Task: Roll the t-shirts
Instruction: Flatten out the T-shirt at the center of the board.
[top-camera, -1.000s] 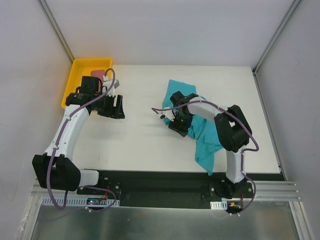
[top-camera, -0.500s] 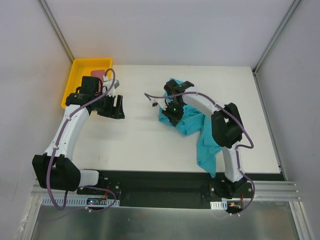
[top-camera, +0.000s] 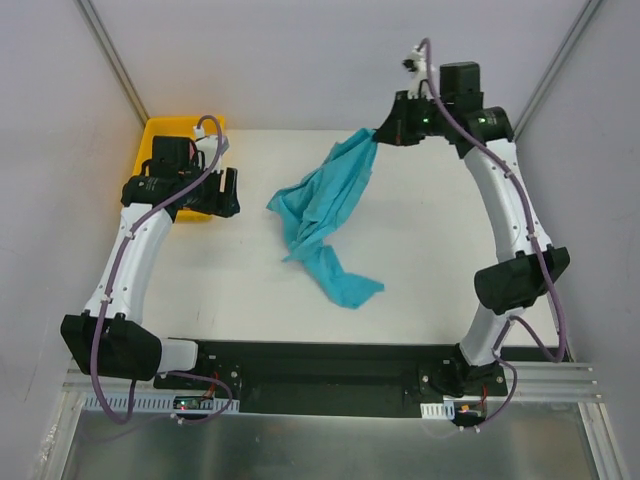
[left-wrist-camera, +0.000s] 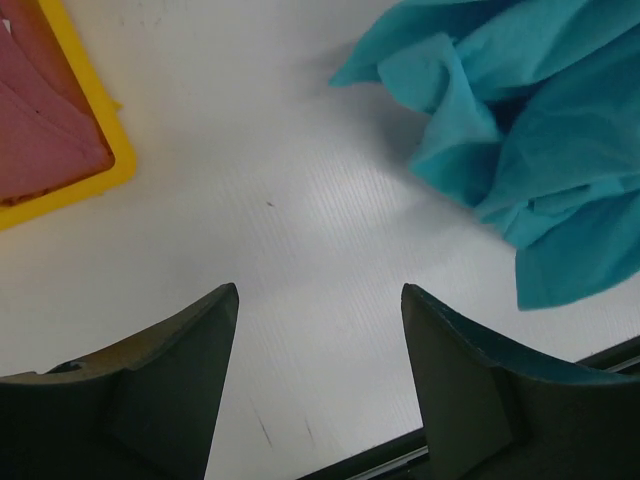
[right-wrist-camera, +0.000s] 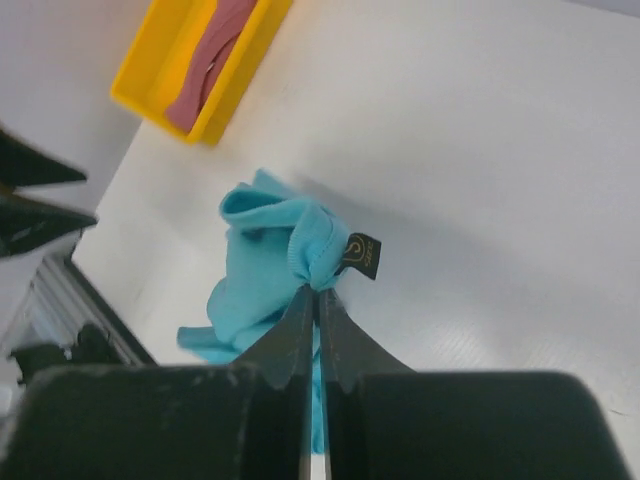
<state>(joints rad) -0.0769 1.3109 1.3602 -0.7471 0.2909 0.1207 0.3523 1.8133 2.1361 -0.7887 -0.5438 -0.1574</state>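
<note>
Pinches the turquoise t-shirt (right-wrist-camera: 270, 270) at a bunched fold just beside its small dark tag (right-wrist-camera: 360, 255), with the right gripper (right-wrist-camera: 316, 292) clamped tight on the cloth and raised at the upper right of the top view. Trails from there down and left onto the table (top-camera: 450, 270), ending in a crumpled heap near the centre of the frame.

Looks light, soft and floppy. Likely to sag, twist and bunch rather than keep any shape, and to slide easily on the smooth white surface. Best taken at a hem, shoulder seam or collar, where doubled cloth gives the fingers something firm. Lifts only a rope of fabric with a single pinch like this one, so probably needs a second hold to spread flat before rolling. Hard to tell from the wrist view how much cloth sits between the closed fingers.

Hovers the left gripper (left-wrist-camera: 318, 300) over bare table at the left of the top view, near the yellow tray (top-camera: 150, 135), fingers spread wide with nothing between them. Keeps the rose-red t-shirt (left-wrist-camera: 40, 130) inside that tray, at the upper left.

Offers open table to the right and toward the bottom of the top view. Tight only beside the tray rim and the side walls.
</note>
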